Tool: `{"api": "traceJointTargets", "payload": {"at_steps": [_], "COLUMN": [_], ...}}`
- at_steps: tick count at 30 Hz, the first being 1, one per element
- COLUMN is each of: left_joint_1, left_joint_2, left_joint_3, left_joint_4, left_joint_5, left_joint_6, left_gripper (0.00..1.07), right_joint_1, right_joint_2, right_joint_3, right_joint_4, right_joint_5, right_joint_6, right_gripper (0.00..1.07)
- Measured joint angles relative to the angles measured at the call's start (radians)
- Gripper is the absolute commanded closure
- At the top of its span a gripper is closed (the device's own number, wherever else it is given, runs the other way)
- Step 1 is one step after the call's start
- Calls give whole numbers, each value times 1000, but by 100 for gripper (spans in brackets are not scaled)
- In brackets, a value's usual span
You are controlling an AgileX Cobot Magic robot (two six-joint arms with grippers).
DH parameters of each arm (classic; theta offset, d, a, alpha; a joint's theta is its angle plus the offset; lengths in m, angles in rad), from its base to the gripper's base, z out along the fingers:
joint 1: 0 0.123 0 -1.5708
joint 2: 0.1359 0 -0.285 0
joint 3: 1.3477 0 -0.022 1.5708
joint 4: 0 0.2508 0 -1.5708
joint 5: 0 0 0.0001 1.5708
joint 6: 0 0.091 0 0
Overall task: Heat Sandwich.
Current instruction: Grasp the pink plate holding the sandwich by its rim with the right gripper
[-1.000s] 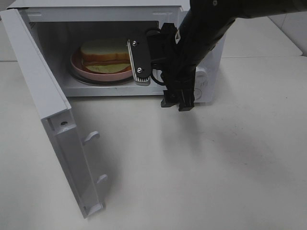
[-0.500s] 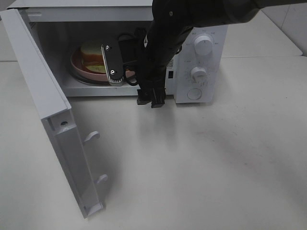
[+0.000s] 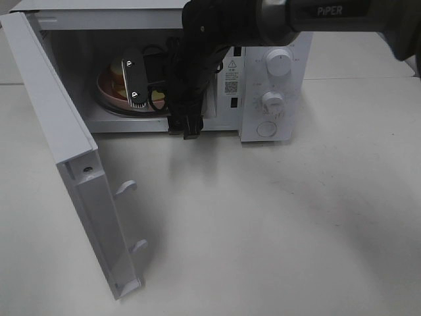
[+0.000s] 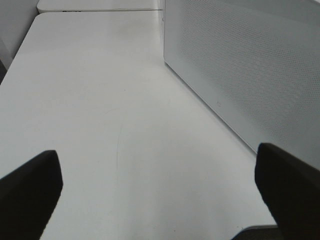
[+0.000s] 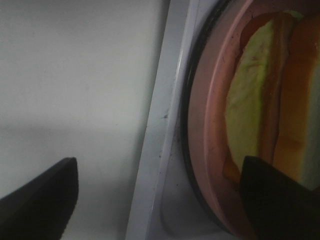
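The sandwich [image 3: 117,70] lies on a round pink plate [image 3: 106,90] inside the open microwave [image 3: 289,85]. In the high view most of it is hidden behind my right gripper [image 3: 141,89]. This gripper hangs at the oven's mouth, just in front of the plate, open, with nothing between its fingers. The right wrist view shows the sandwich [image 5: 260,100] close up, with its yellow-green and orange layers on the plate [image 5: 210,115]. The right gripper [image 5: 160,210] has its jaws wide apart there. My left gripper [image 4: 160,200] is open over bare table beside the microwave's perforated side wall [image 4: 240,65].
The microwave door [image 3: 72,151] stands swung out toward the front left. Two knobs [image 3: 279,63] and a round button [image 3: 266,129] are on the control panel at the right. White table [image 3: 276,224] spreads in front.
My right arm has swung left across the microwave's front, uncovering the control panel. Its gripper now covers more of the sandwich.
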Motion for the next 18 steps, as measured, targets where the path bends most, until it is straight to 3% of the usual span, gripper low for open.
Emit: {"api": "traceJointTargets", "payload": {"at_steps": [12,18], "left_joint_1": [0,0], "left_joint_2": [0,0], "left_joint_3": [0,0], "left_joint_4": [0,0], "left_joint_5": [0,0], "left_joint_6": [0,0], "left_gripper": [7,7], "right_joint_1": [0,0], "right_joint_2": [142,187], "right_joint_3": [-230,-290], "right_joint_4": [13,15], "right_joint_5": [35,43], "right_joint_6": [24,26], "right_gripper": [18,19]}}
